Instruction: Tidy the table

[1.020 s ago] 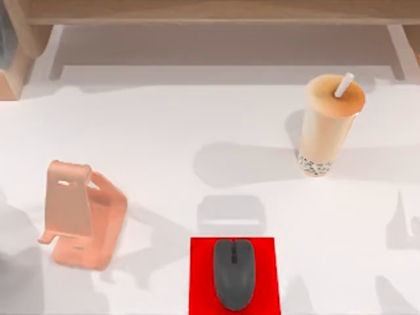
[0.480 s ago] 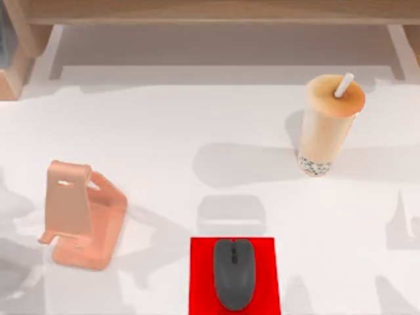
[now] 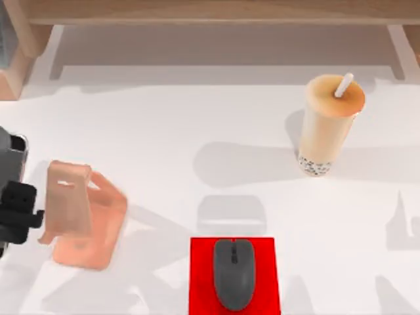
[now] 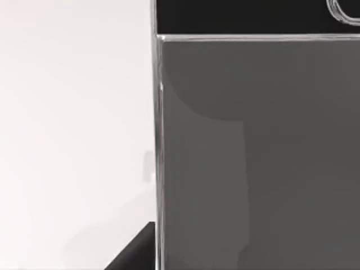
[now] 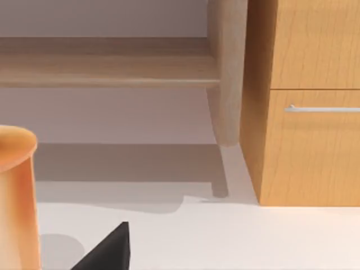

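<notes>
White table (image 3: 164, 131) spreads beneath a wooden shelf unit (image 3: 210, 13). At its left edge the left gripper (image 3: 20, 210) holds a dark phone (image 3: 10, 157) beside the orange phone stand (image 3: 82, 213). A bubble tea cup (image 3: 328, 121) stands right; a black mouse (image 3: 233, 272) sits on a red mousepad (image 3: 200, 275).

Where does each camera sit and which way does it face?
Top view: above the table, looking down; left gripper at its left edge, beside the phone stand.
Left wrist view: on the left arm, close against a grey slab.
Right wrist view: on the right arm, facing the shelf unit; right gripper shows.
Shared: the drink cup, in top and right wrist views.
</notes>
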